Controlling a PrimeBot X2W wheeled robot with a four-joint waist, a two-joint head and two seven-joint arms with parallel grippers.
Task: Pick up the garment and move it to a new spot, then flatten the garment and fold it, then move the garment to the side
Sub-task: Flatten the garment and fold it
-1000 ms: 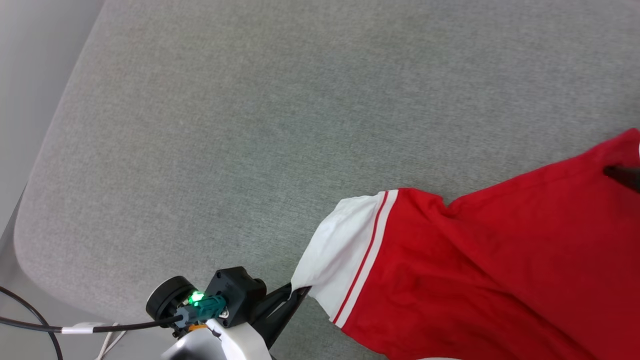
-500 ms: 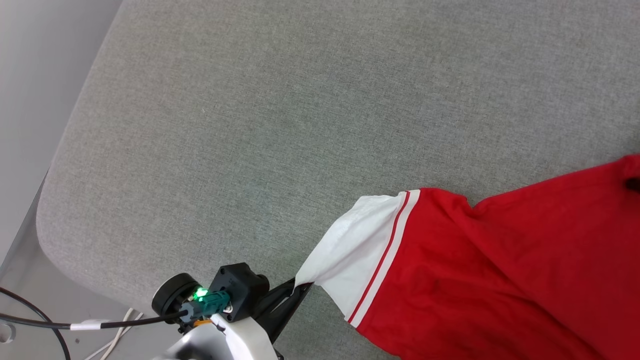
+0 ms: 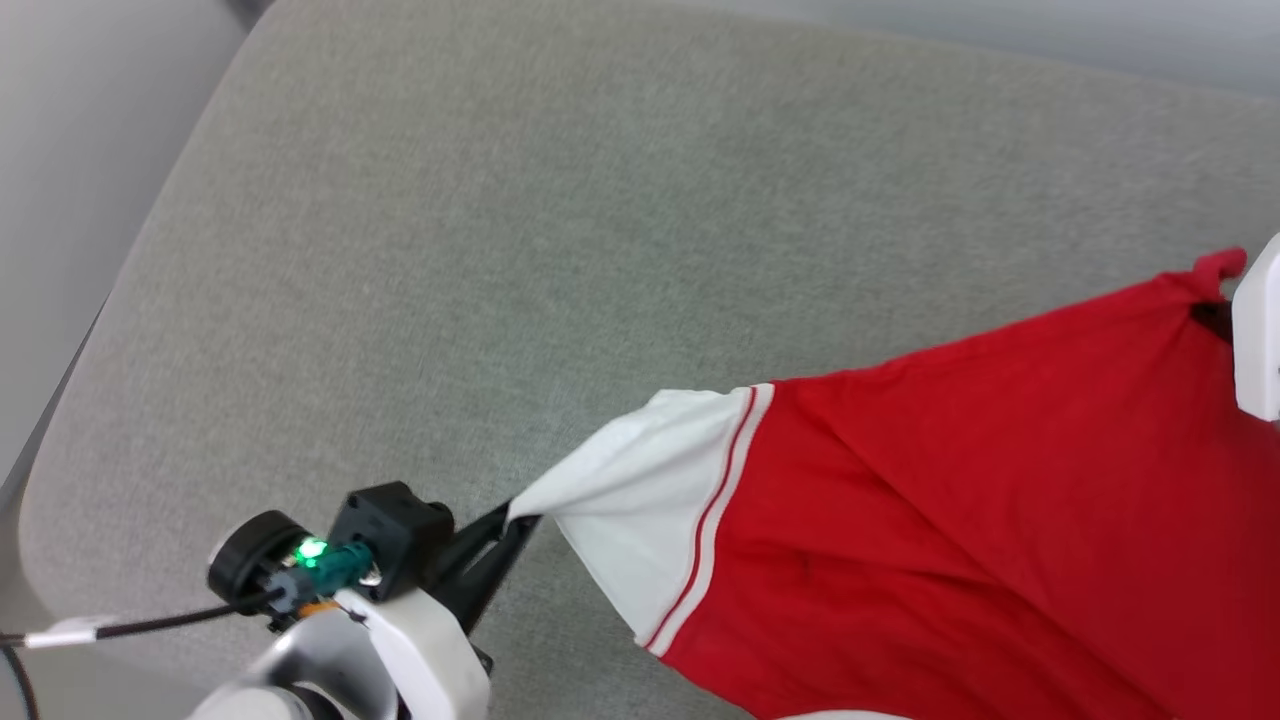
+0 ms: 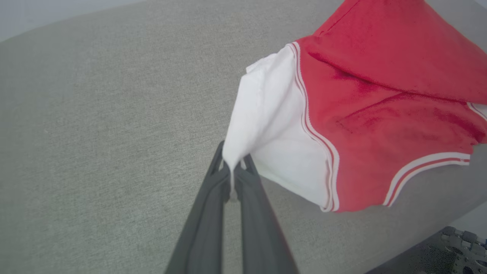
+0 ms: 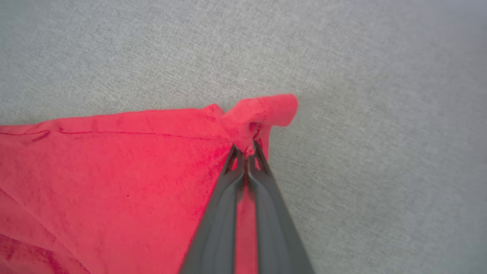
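The garment [image 3: 950, 500] is a red shirt with a white sleeve and red-and-white striped trim, stretched across the right of the grey cushion. At the lower left of the head view, my left gripper [image 3: 515, 520] is shut on the tip of the white sleeve [image 3: 630, 500]. The left wrist view shows the same pinch, white cloth [image 4: 266, 121] caught between the dark fingertips of the left gripper [image 4: 232, 167]. My right gripper [image 5: 247, 150] is shut on a bunched red corner [image 5: 262, 110] of the garment. That corner [image 3: 1215, 270] sits at the right edge of the head view. The lettering is hidden.
A large grey fabric cushion [image 3: 500, 250] carries the shirt; its rounded edge runs down the left and bottom left. A black cable [image 3: 150, 625] trails from my left wrist. Pale floor [image 3: 60, 150] lies beyond the cushion's left edge.
The right gripper has shut on the red corner and lifted it. The shirt now hangs taut between both grippers. The head camera has shifted, so the whole picture has moved.
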